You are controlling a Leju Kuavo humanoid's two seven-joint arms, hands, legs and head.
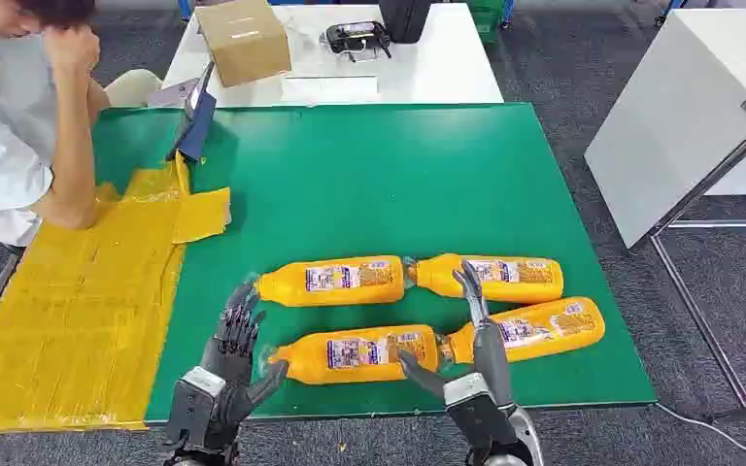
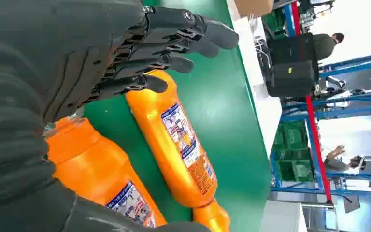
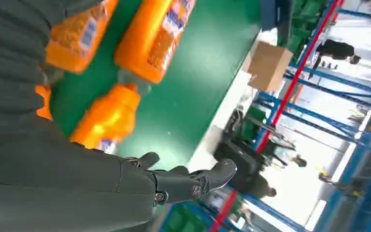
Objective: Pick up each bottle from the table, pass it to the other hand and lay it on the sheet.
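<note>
Both hands, left (image 1: 233, 354) and right (image 1: 473, 359), hover spread and empty; the near-left orange plastic bottle (image 1: 359, 353) wants a grasp around mid-body.

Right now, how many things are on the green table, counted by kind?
Orange bottles: 4, at and
Yellow sheet: 1
Blue tablet: 1
Cardboard box: 0 on the green table; it sits on the white table behind
Total: 6
</note>
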